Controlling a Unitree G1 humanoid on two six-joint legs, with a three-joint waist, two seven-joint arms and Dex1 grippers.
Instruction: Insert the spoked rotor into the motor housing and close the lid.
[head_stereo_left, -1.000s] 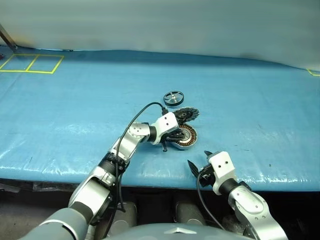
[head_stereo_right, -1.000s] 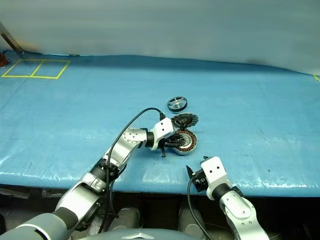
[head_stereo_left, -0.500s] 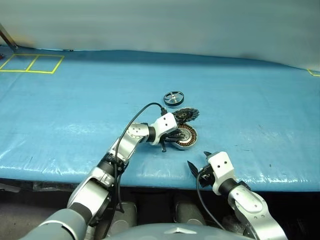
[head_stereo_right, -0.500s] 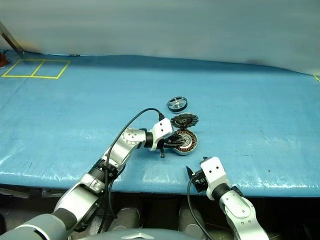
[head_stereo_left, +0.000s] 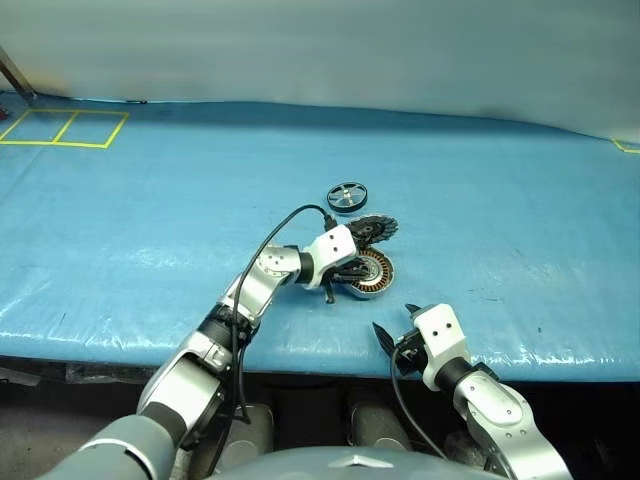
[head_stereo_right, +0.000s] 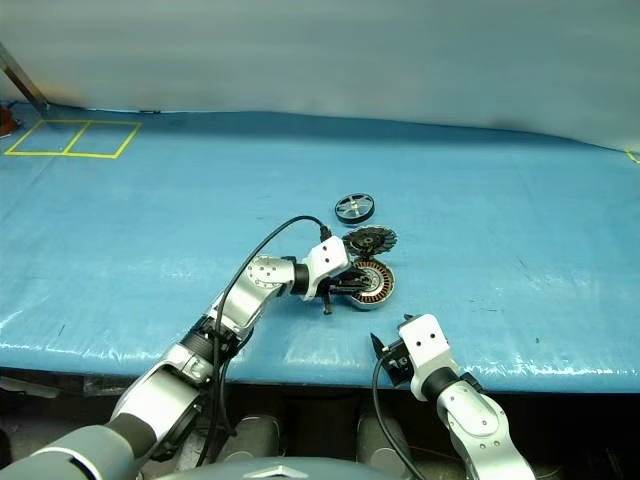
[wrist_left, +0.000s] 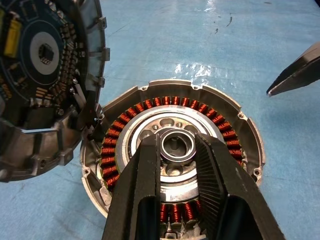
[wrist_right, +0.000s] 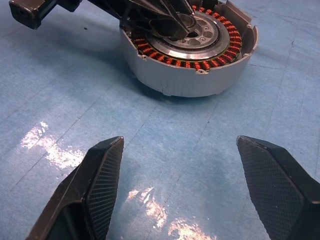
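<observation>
Rotor (head_stereo_left: 347, 196) lies toward the bench's far edge beyond lid (head_stereo_left: 373, 229) and housing (wrist_left: 172, 165); light, rigid, best pinched at its rim. Left pincer (wrist_left: 176, 172) straddles the housing's hub, narrowly parted; right pincer (wrist_right: 187, 187) gapes empty.

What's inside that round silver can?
Inside the motor housing: copper windings ringing a silver disc with a central hole. The left gripper covers part of it; the spoked rotor lies outside.

No text, label, brand or number could be read anywhere. The circuit board inside the lid (wrist_left: 42, 75) carried small components, but any marks on them were too fine to make out. The yellow floor-tape squares (head_stereo_left: 62, 127) bore no writing.
</observation>
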